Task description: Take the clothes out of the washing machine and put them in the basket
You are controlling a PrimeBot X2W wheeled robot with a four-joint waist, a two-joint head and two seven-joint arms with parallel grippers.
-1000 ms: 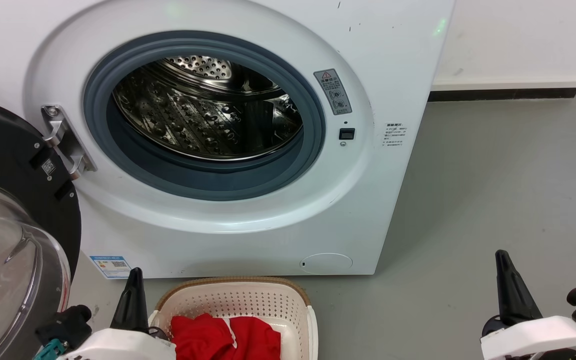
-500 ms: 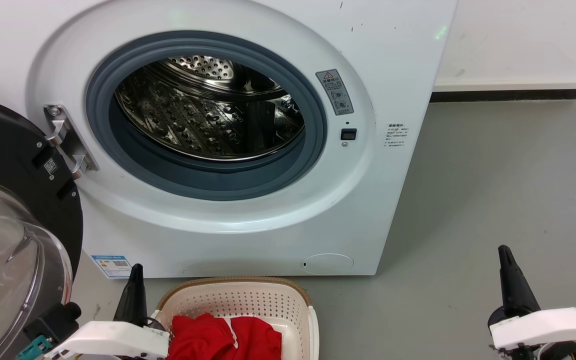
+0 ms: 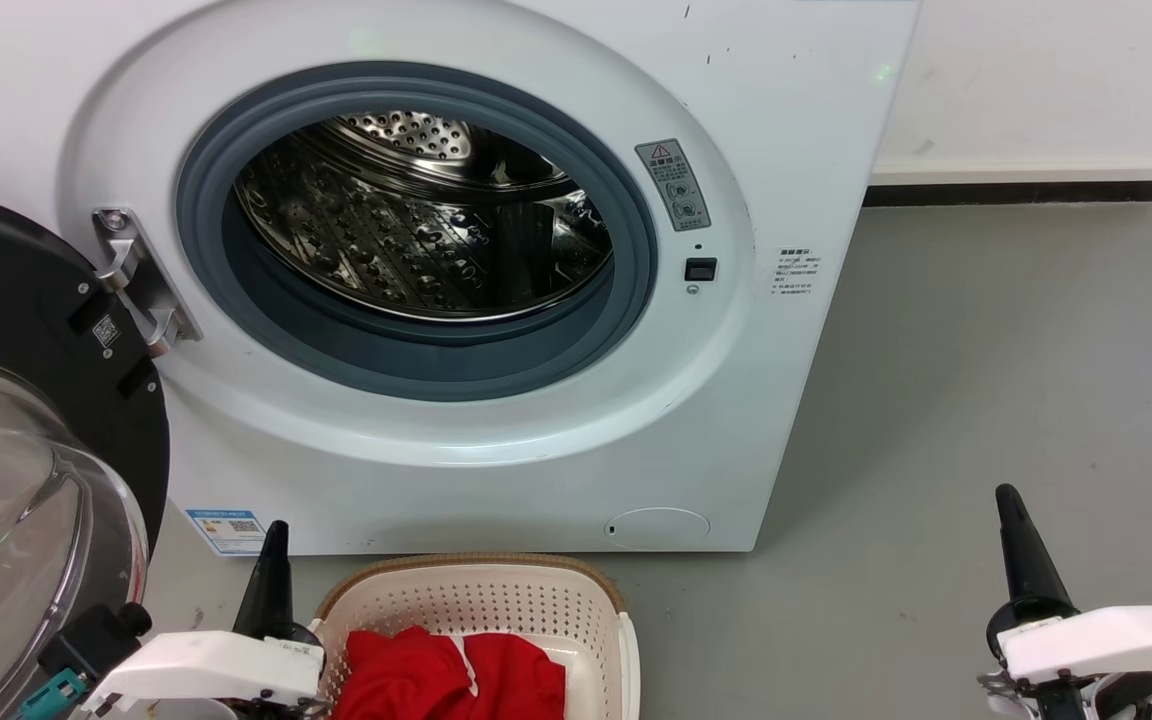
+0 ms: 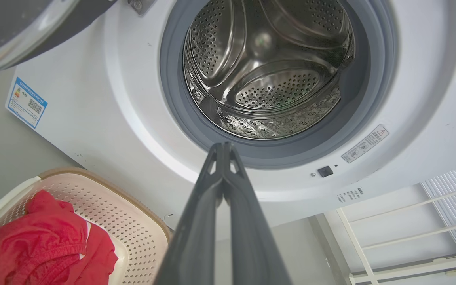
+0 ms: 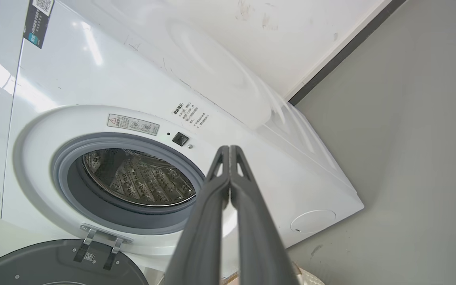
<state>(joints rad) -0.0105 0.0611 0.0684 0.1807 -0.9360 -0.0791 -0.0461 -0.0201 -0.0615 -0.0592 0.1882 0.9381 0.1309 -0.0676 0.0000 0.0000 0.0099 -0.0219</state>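
Two grippers sit nearest, low at either side: the left gripper [image 3: 277, 535] just beside the basket's left wall, the right gripper [image 3: 1008, 500] well apart over bare floor [image 3: 986, 350]. Each pair of long dark fingers is pressed together tip to tip, with nothing between them. Between the arms, the basket [image 3: 476, 568] stands on the floor just before the washer. Its cream plastic wall is punched with rows of small holes under a brown woven-look rim. The clothes [image 3: 446, 675] lie inside it, a soft, crumpled red heap with a sliver of white at a fold. Beyond, the washer [image 3: 786, 150] rises as a smooth white box. Its black-framed door [image 3: 6, 300] is swung wide to the left on a metal hinge [image 3: 136, 275], the glass bulging. A thick grey rubber seal [image 3: 416, 365] rings the porthole, and the drum [image 3: 406, 240] behind shows bare perforated steel with raised ribs. By my reading the unloading step is done and the task is at its end. The next move asks only for a look into the drum's hidden lower front, then drawing both arms clear.
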